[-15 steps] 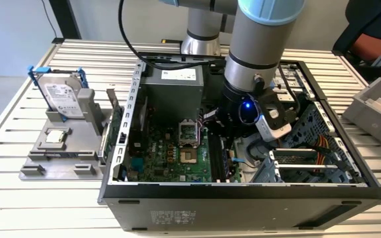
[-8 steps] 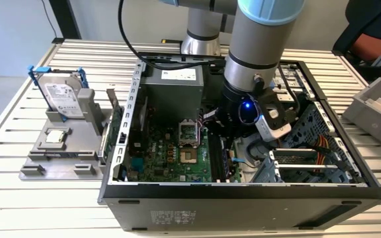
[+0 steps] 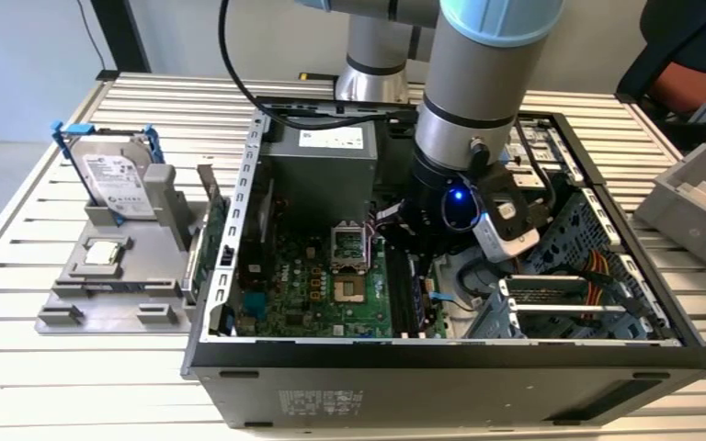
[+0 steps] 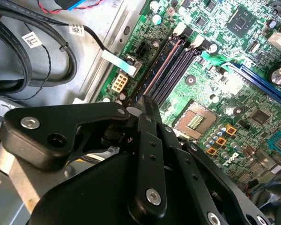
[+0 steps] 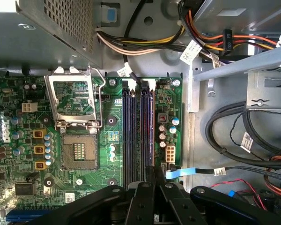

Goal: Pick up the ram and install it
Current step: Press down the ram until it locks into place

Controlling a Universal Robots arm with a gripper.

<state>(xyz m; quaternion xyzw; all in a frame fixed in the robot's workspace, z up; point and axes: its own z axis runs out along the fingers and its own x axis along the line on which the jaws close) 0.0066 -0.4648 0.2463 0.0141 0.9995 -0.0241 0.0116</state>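
- Green-edged ram (image 5: 152, 136), thin, stiff and probably fragile, stands edge-on in the motherboard slots (image 5: 132, 136).
- Gripper (image 5: 152, 174) clenched on the ram's upper edge, beside the CPU socket (image 5: 78, 152).

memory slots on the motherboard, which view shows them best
The first wrist view: the memory slots run straight and unobstructed up from the gripper. In the second wrist view they slant away beyond the gripper. In the exterior view the arm covers their far end.

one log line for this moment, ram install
arm: inside open pc case | gripper: over the motherboard memory slots | ram: upright in the outermost slot, at gripper tips
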